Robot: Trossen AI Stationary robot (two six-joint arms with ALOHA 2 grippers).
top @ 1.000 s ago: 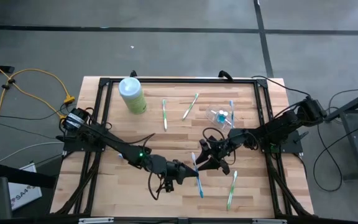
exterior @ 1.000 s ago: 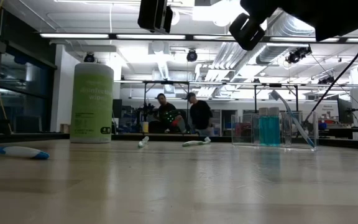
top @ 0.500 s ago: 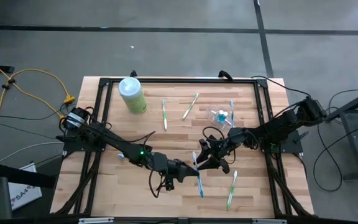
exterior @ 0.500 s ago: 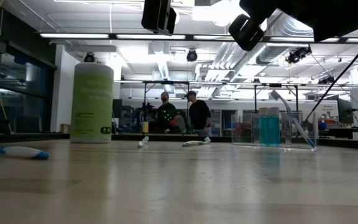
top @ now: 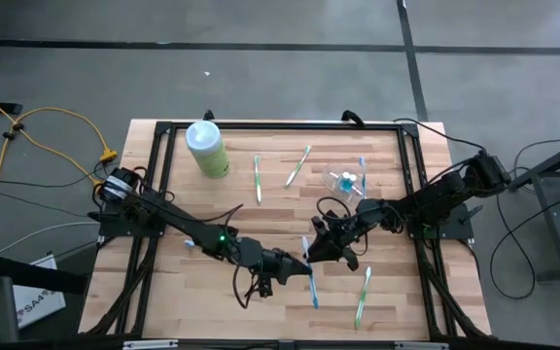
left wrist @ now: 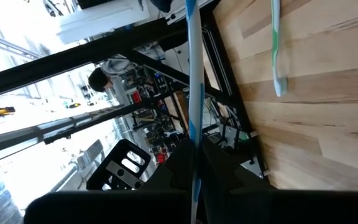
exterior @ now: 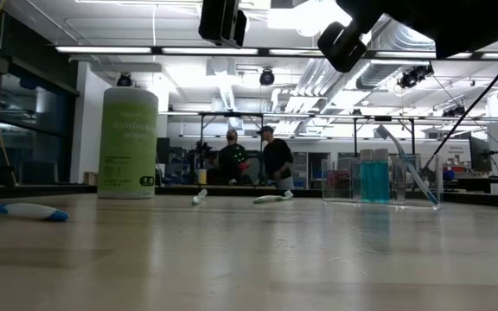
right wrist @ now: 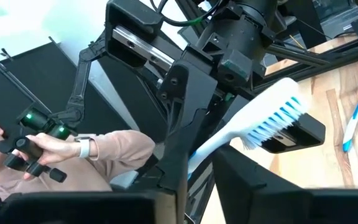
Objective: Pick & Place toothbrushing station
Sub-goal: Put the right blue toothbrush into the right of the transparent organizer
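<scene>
Right gripper: over the table's middle, head to head with the left gripper; its fingers stand on either side of the brush's head end, and whether they press on it I cannot tell.
Left gripper: just beside the right one, clamped tight on the handle of a blue-and-white brush.
Brush: held off the table; in the right wrist view its white and blue bristles show between that arm's fingers.
Holder: clear cup on the table's far right part, well apart from both grippers, a blue brush leaning in it; in the low view it stands upright with blue inside.
Bottle: pale green, white cap, far left corner.
Loose brushes: two green ones lie between bottle and holder; another lies near the front right.
Room: two people stand beyond the table; a hand grips a controller.
</scene>
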